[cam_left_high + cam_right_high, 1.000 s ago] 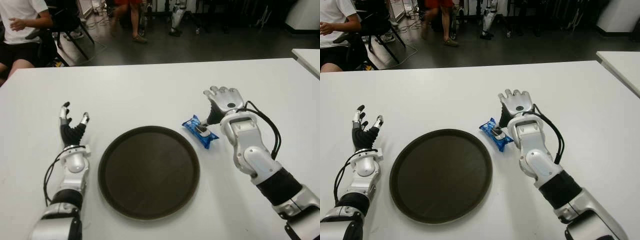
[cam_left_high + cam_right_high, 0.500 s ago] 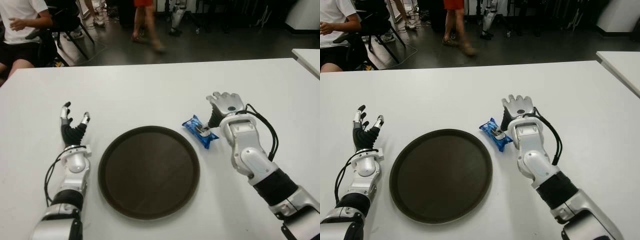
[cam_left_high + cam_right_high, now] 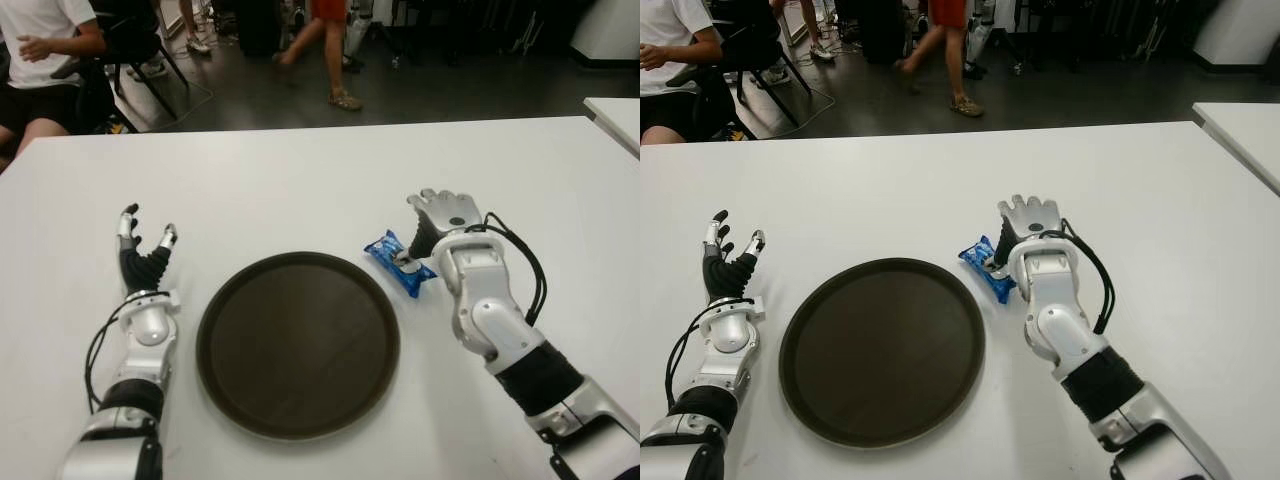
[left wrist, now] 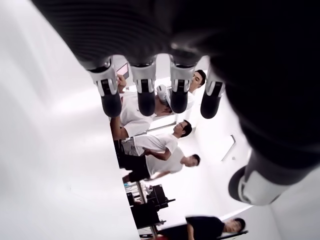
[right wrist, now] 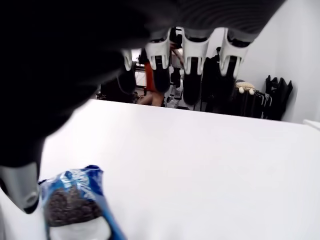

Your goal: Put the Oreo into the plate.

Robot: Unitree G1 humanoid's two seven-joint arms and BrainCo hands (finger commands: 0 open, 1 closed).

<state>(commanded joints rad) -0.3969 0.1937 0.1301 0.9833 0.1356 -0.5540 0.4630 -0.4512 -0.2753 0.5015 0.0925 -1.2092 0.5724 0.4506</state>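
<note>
On the white table (image 3: 300,180), centre frame in the eye views, lies a round dark brown plate (image 3: 298,342), nothing on it. Just off its upper right rim, a blue Oreo packet (image 3: 398,263) lies flat on the table, angled, one end toward the plate, not touching it as far as can be seen. Right hand (image 3: 440,215) sits right of the packet, at the packet's far-right end; forearm runs down to the lower right corner of the frame. Right wrist view: fingers (image 5: 192,62) extended and spread over bare table, thumb tip down close beside the packet's printed biscuit end; nothing gripped, and whether the thumb actually touches the wrapper cannot be told. Left hand (image 3: 142,255) shows left of the plate, well apart from the packet, pointing toward the top of the frame; left wrist view shows its fingers (image 4: 144,90) straight and loosely spread, holding nothing. Upper left corner of the eye views: a seated person in a white shirt (image 3: 40,40) beyond the table edge. Top centre: the legs of a person (image 3: 330,50) mid-stride on the dark floor (image 3: 450,90). A second white table's corner (image 3: 615,115) at the right edge.
</note>
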